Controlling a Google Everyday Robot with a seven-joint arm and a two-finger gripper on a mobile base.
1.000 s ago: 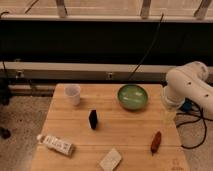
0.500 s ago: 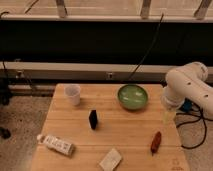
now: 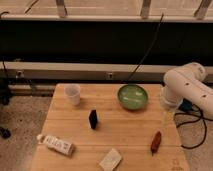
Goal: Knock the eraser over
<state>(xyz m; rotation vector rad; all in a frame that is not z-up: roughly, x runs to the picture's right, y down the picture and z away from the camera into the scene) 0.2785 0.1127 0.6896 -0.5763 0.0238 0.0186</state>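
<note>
No change: fingers [image 3: 165,116] right of eraser [image 3: 93,119]

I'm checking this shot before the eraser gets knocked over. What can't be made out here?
Camera view only:
End effector, high over the table's right side: pale, blurs into the wood.
Arm: cut off by the right edge.
White box: print too small to read.
Reddish-brown object, front right: too blurred to identify.
Eraser: far face turned away.

wooden table [image 3: 130,127] bears white cup [image 3: 73,93], green bowl [image 3: 133,96], patterned box [image 3: 56,144], white pad [image 3: 111,160], reddish-brown item [image 3: 156,142].
</note>
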